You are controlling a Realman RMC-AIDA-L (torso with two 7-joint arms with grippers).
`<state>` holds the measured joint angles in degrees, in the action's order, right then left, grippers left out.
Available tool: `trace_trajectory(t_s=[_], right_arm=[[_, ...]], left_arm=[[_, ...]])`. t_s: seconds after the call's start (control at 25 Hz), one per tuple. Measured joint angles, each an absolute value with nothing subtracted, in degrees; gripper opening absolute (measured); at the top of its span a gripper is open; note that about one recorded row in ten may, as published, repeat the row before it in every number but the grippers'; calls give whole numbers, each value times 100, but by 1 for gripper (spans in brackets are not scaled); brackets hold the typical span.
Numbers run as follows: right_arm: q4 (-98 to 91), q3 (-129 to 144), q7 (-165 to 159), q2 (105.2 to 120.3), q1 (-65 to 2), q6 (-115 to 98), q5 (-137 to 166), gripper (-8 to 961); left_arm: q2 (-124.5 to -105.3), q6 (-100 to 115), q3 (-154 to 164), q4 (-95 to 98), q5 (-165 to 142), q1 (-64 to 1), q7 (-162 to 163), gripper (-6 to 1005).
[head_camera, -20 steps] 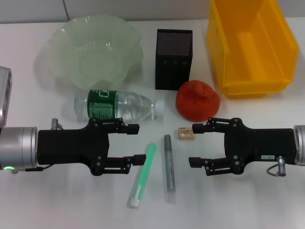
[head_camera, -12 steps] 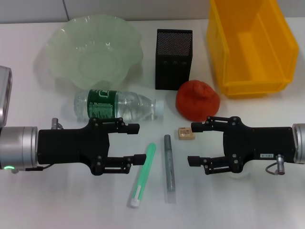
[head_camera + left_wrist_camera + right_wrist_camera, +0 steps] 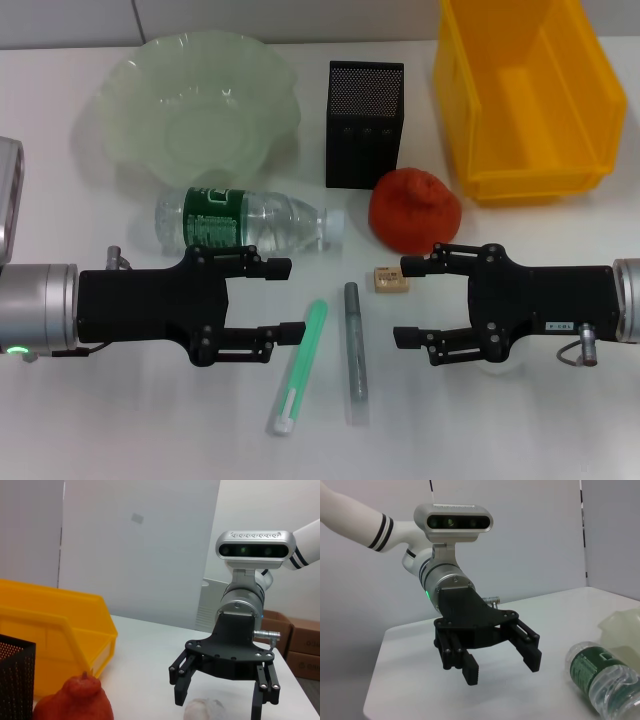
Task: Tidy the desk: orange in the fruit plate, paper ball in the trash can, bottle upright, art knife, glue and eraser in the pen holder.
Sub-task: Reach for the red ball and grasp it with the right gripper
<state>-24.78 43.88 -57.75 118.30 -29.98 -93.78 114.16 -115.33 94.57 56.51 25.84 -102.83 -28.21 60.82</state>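
The orange (image 3: 415,210) sits in front of the black mesh pen holder (image 3: 364,123). The green glass fruit plate (image 3: 130,75) is at the back left. The bottle (image 3: 245,220) lies on its side. The eraser (image 3: 391,280), a green stick (image 3: 298,366) and a grey stick (image 3: 355,352) lie between my grippers. My left gripper (image 3: 296,300) is open and empty beside the green stick. My right gripper (image 3: 401,302) is open, low over the white paper ball (image 3: 205,710), which is mostly hidden under it in the head view.
A yellow bin (image 3: 455,100) stands at the back right, next to the pen holder. The right wrist view shows my left gripper (image 3: 501,669) open above the table and the lying bottle (image 3: 602,680) beside it.
Nothing has moved.
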Motion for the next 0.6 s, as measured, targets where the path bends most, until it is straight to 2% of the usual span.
trace_trajectory(t_s=[0.6], right_arm=[[-2494,4341,-5777,11829,-2959,-9410,11415,819]], left_arm=[[-11531,9457,5651,2584,-10283,-2830,6082,720]])
